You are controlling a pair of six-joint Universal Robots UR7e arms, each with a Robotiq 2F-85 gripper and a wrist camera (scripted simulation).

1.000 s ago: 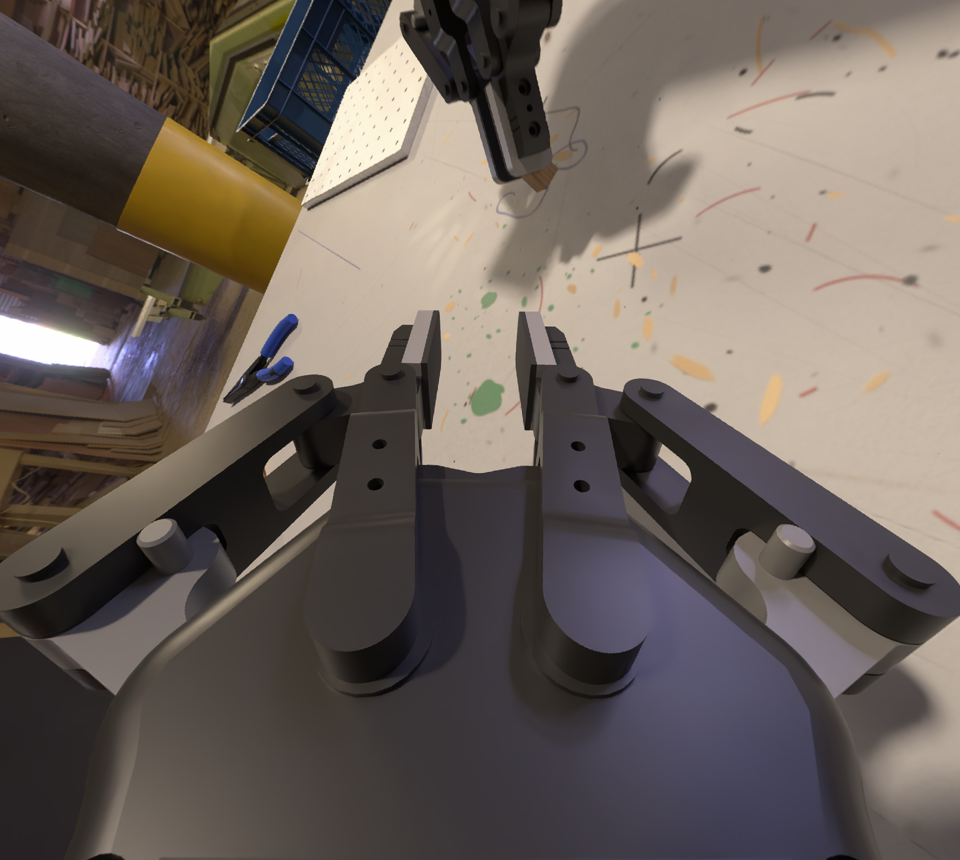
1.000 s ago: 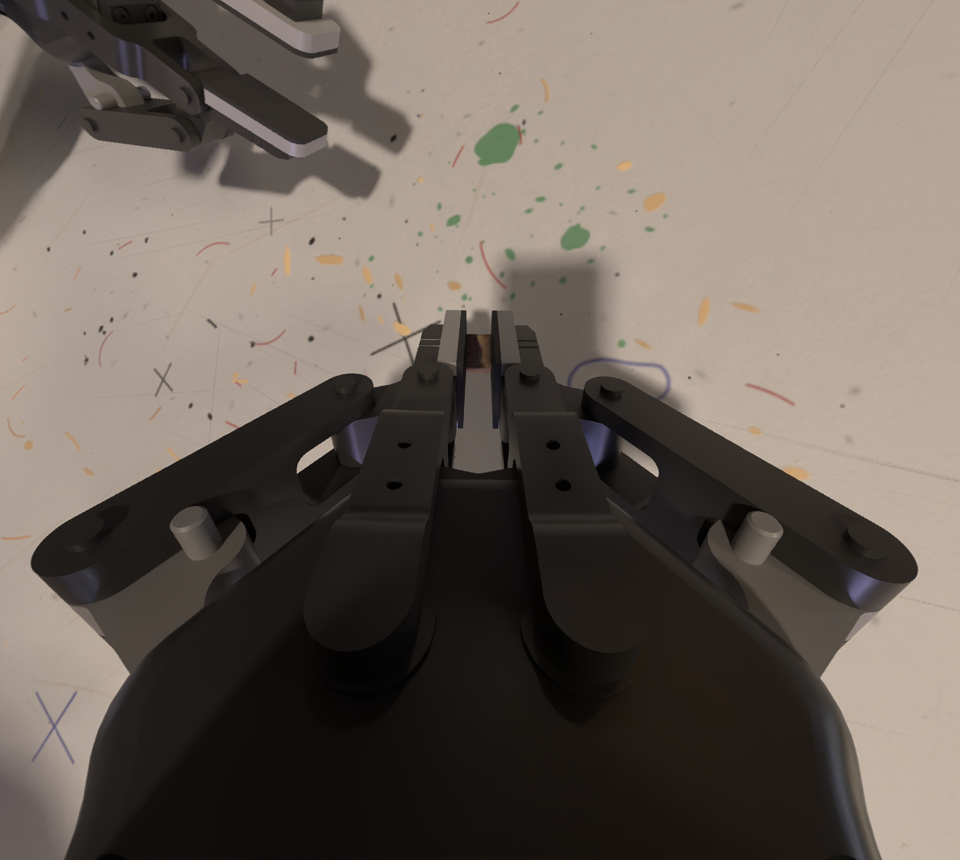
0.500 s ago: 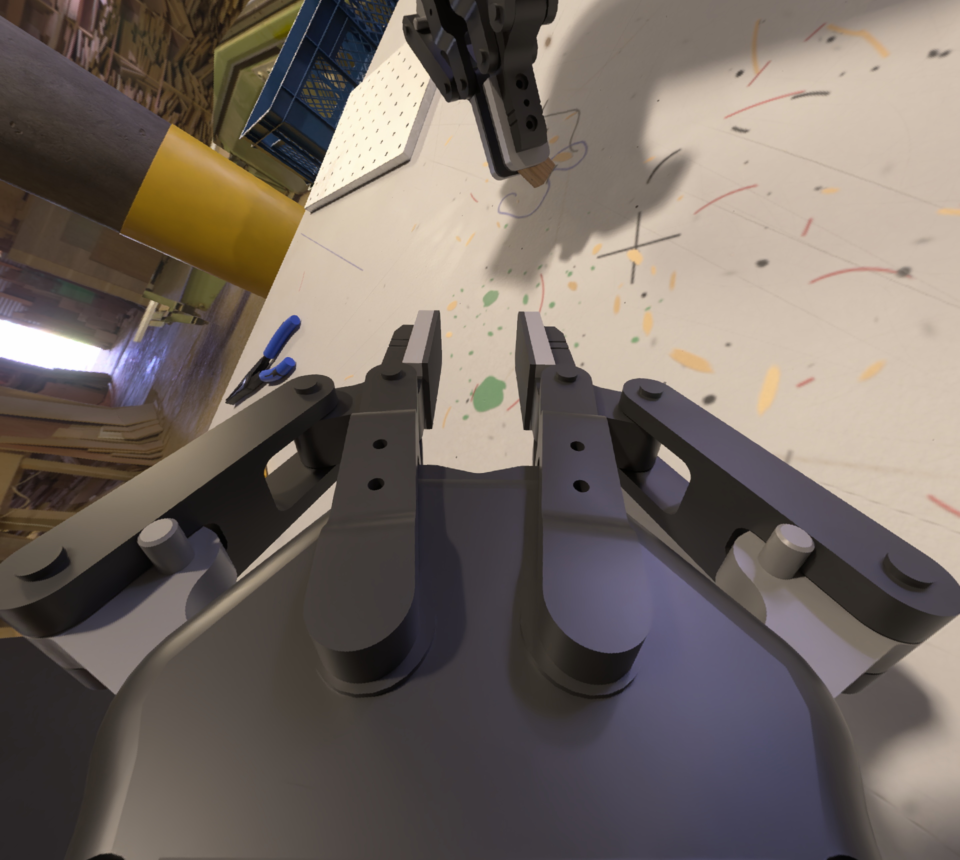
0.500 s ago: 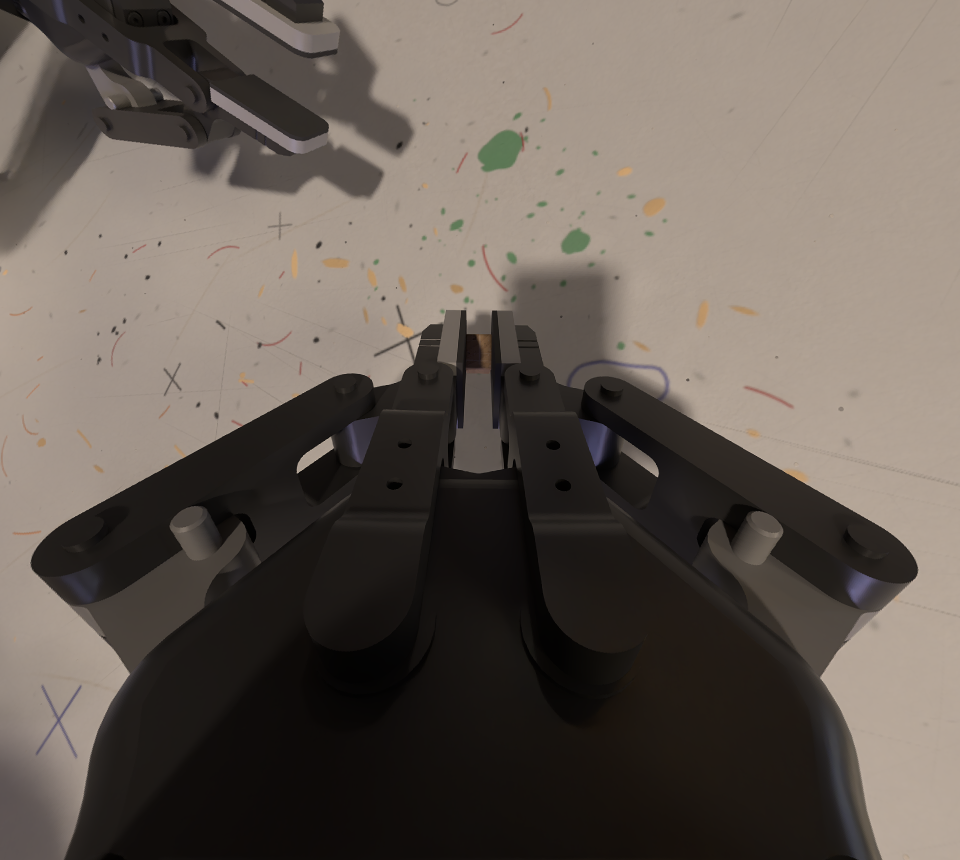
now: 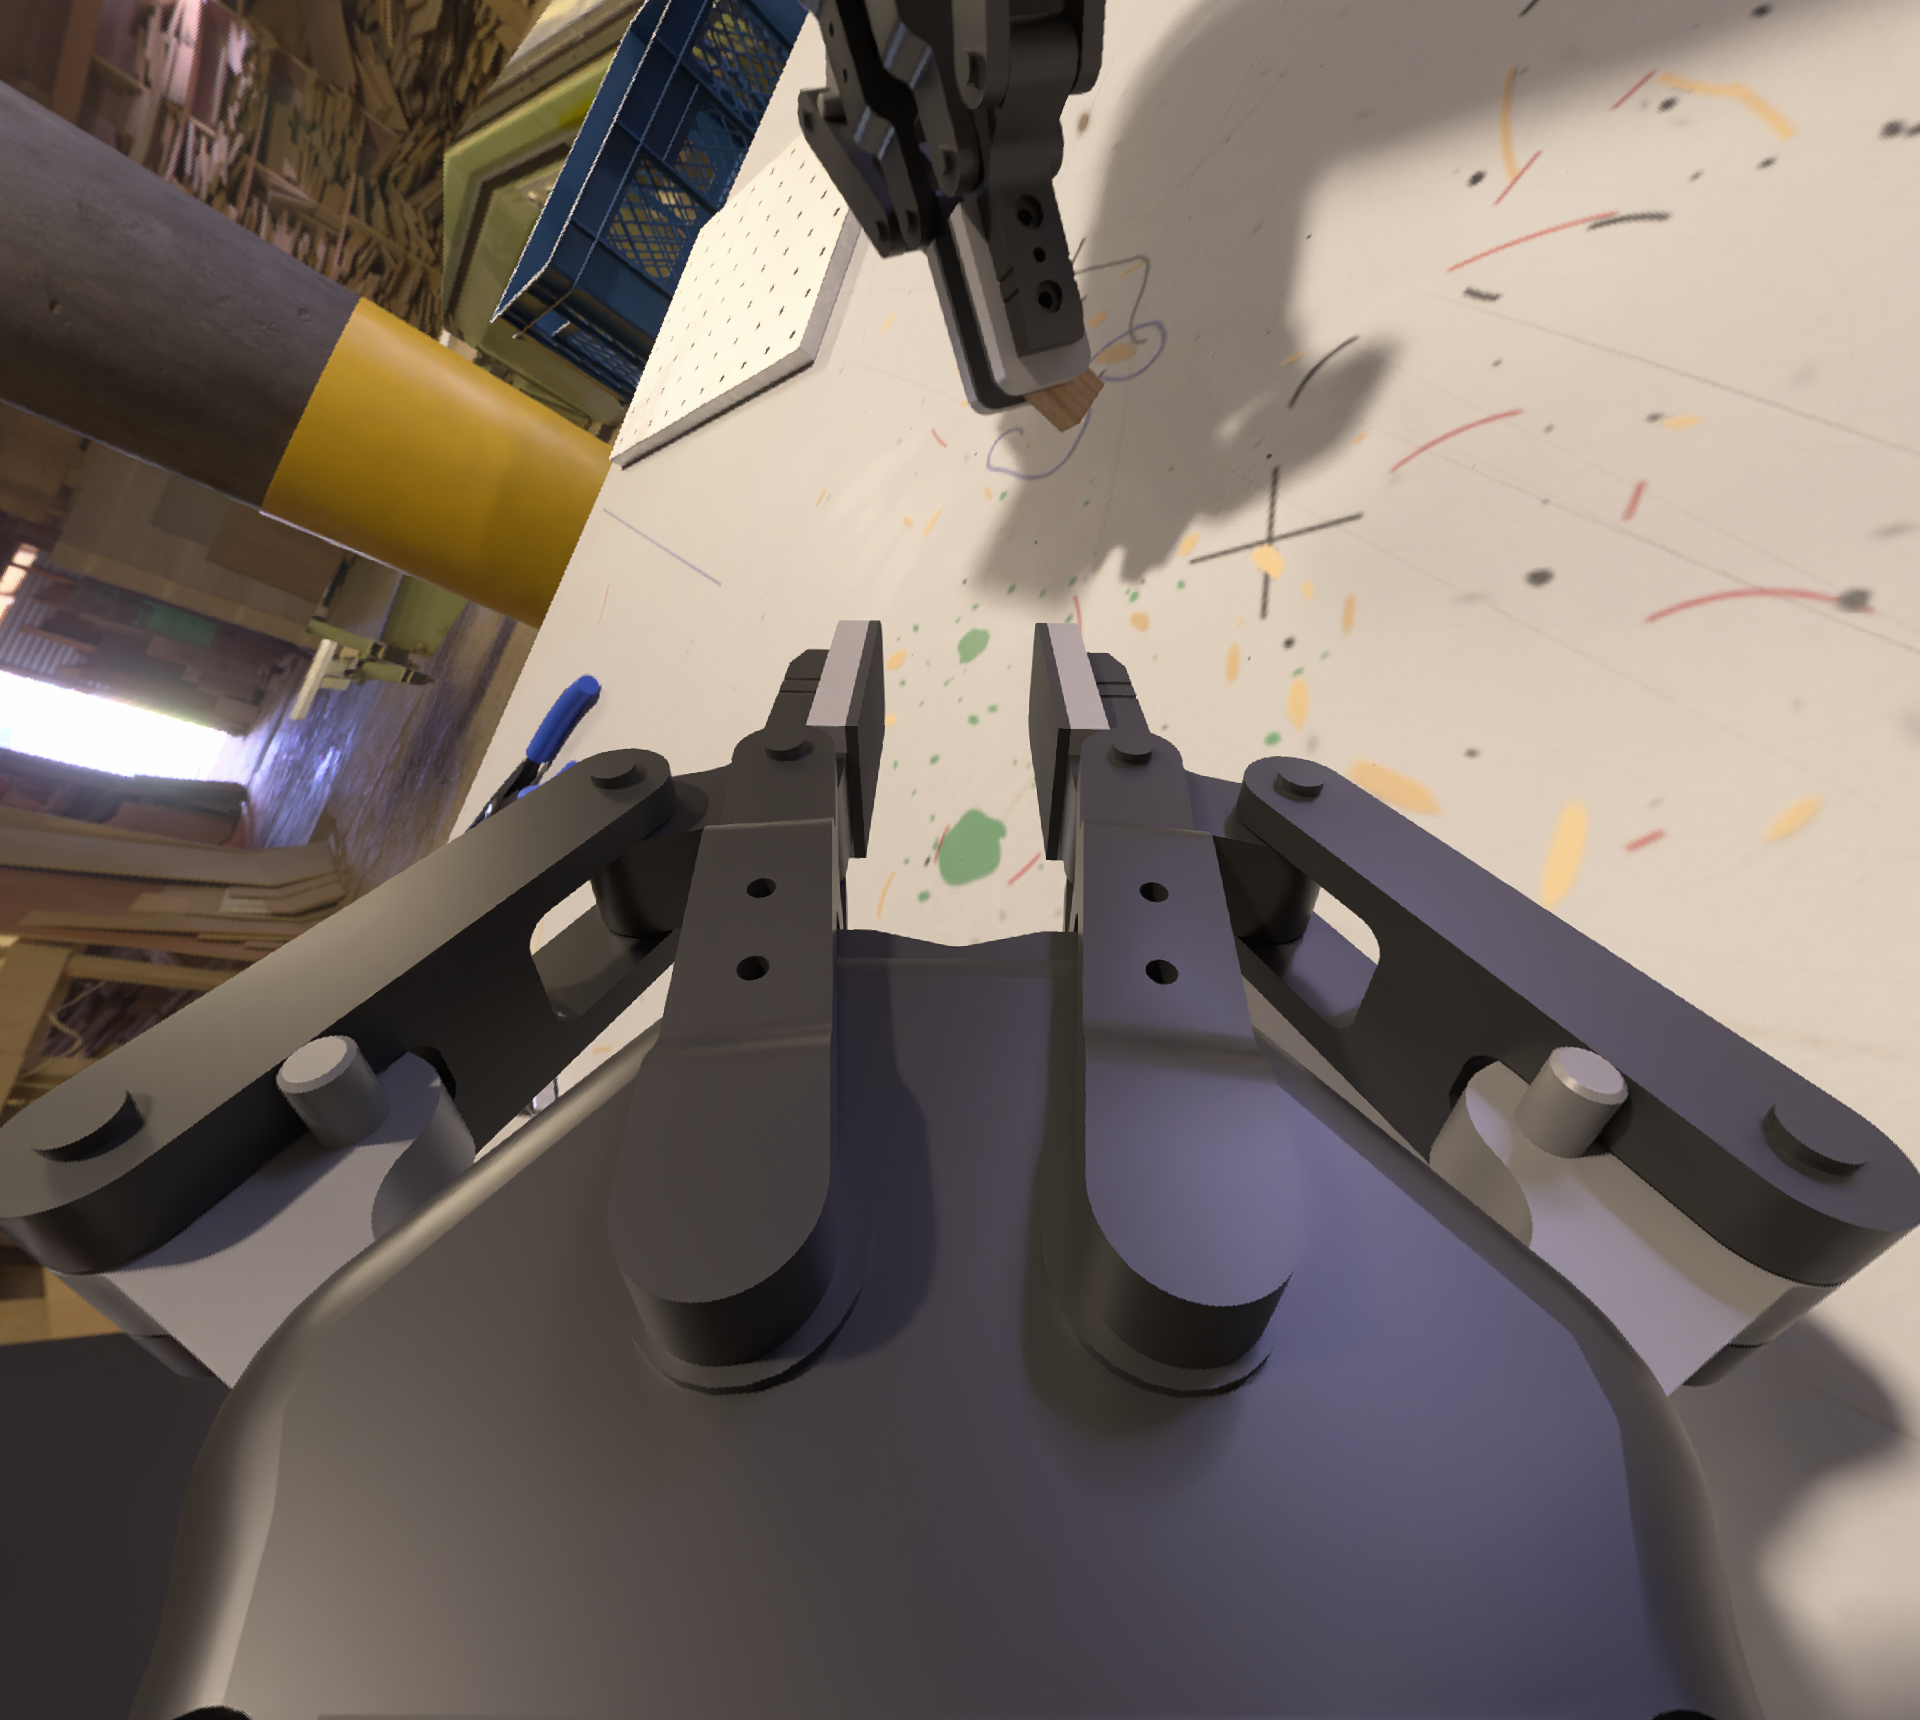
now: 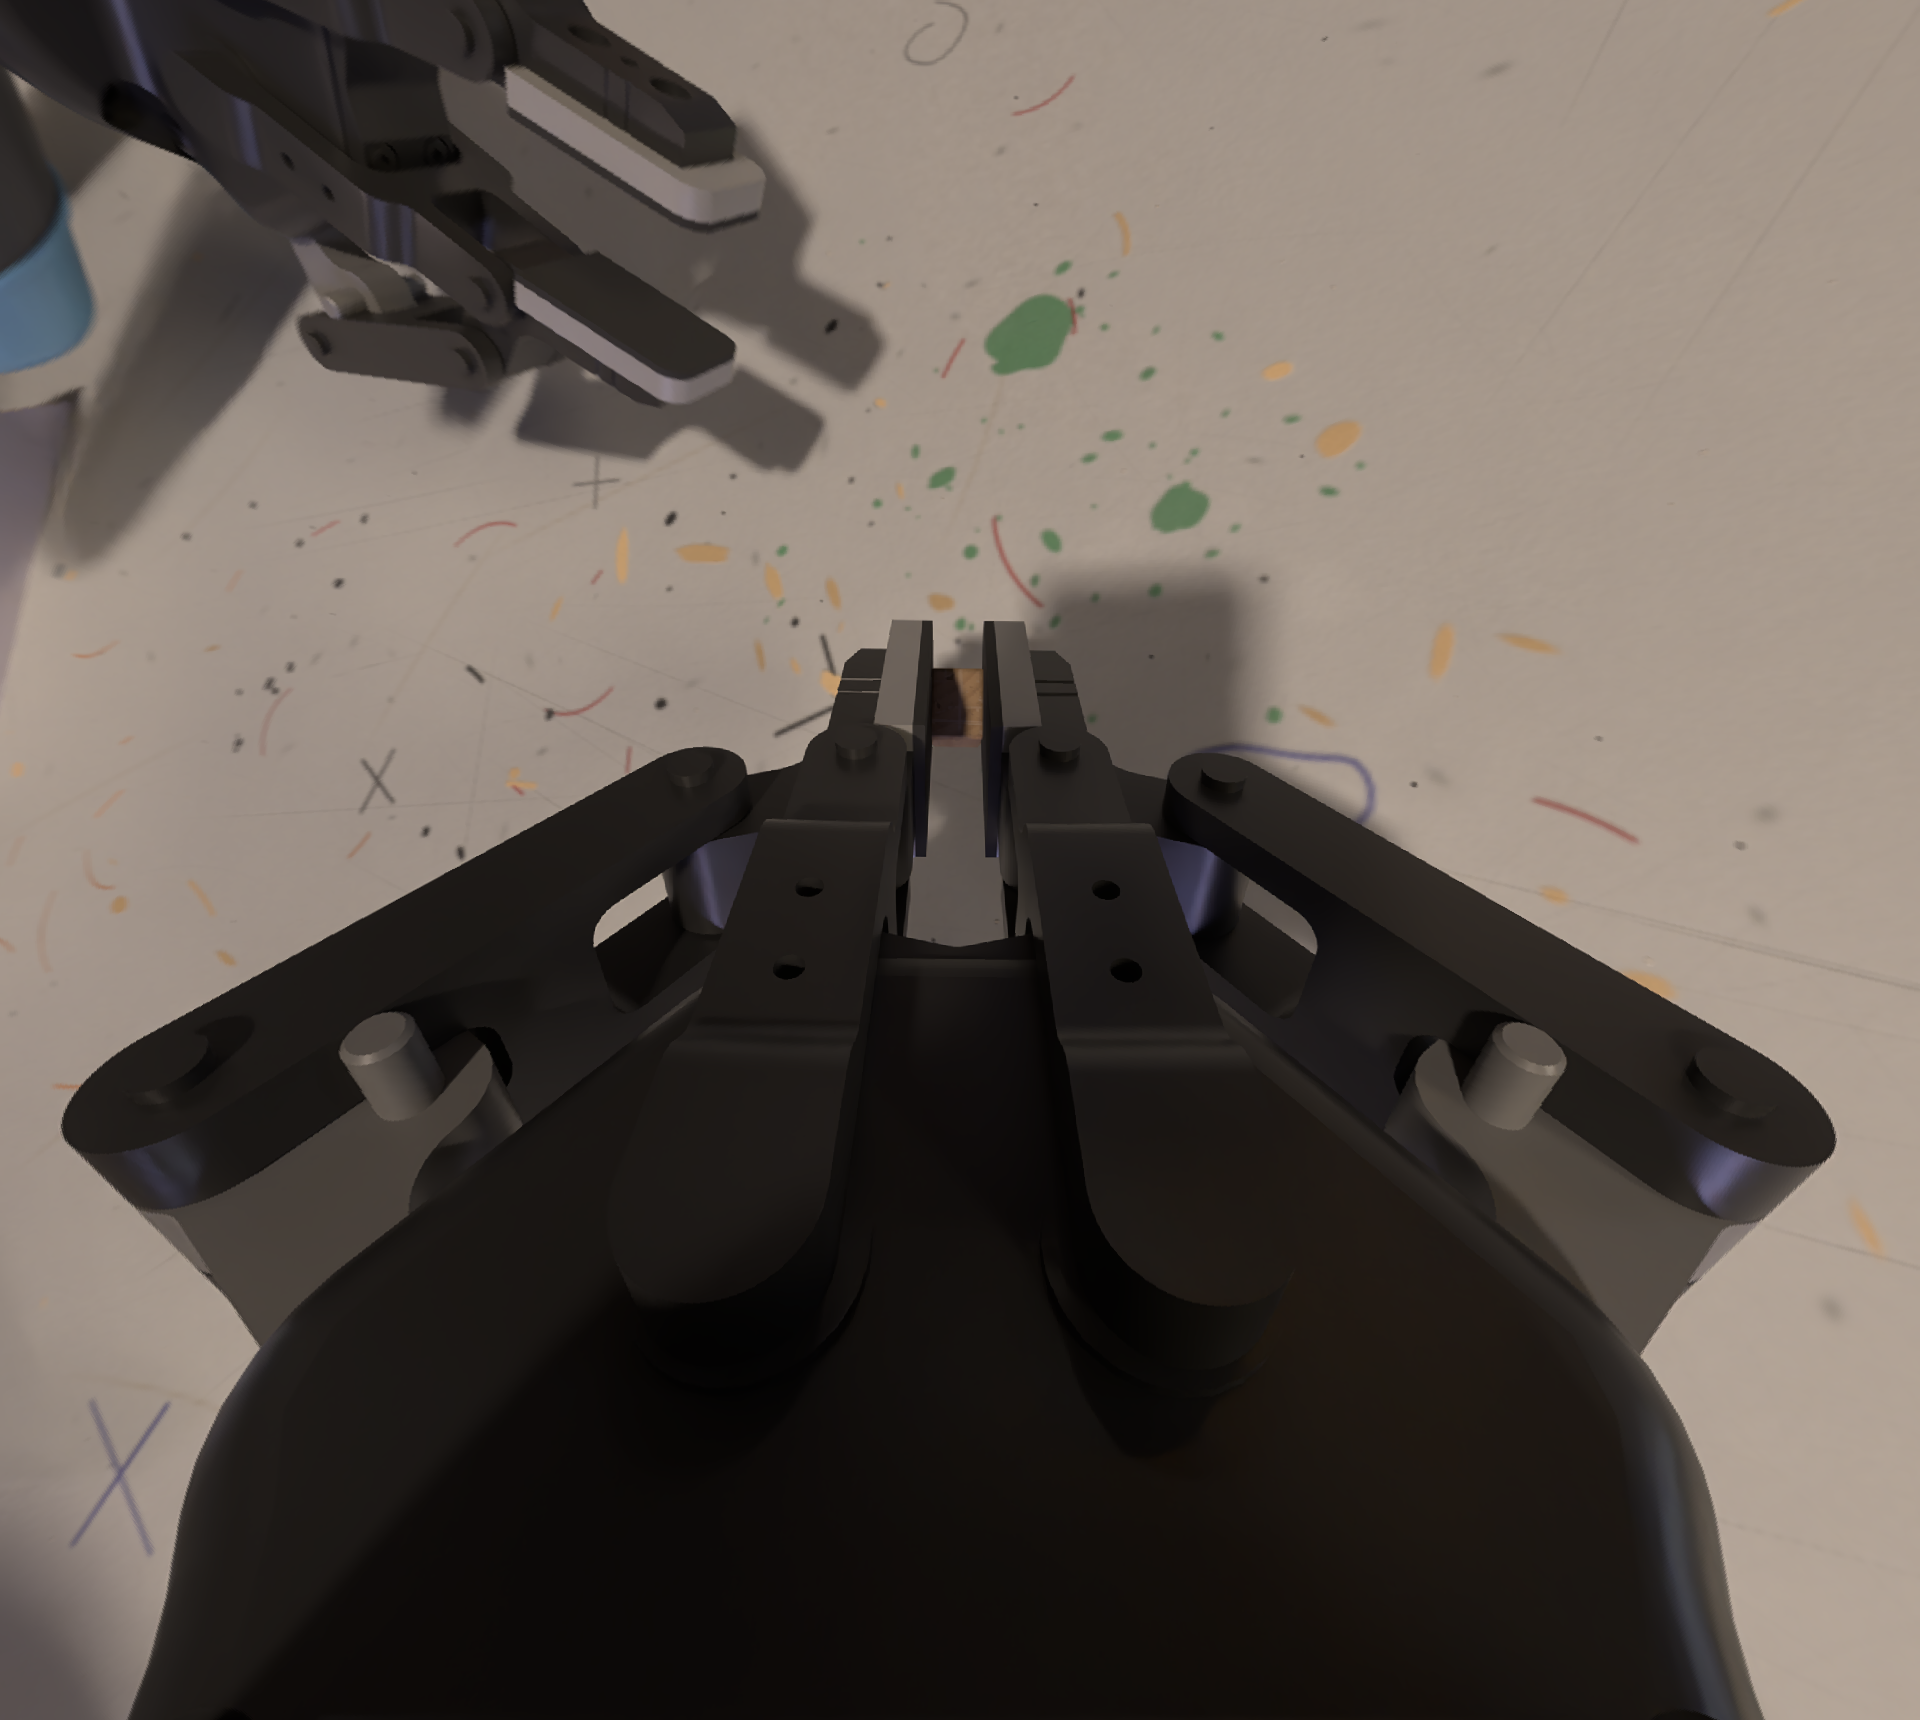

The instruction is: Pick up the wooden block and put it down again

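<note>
The right gripper (image 6: 957, 668) has its jaws pinching the wooden block (image 6: 958, 706), which sits deep between the pads near their tips, raised above the paint-flecked surface (image 6: 1455, 268). From the left wrist view, a corner of the block pokes out below the jaws. The left gripper (image 5: 956, 668) hangs nearby, jaws spread and empty.

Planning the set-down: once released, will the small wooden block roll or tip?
Probably not: the small wooden block shows flat faces and square corners. It looks rigid, pinched in the right gripper, likely light.
</note>
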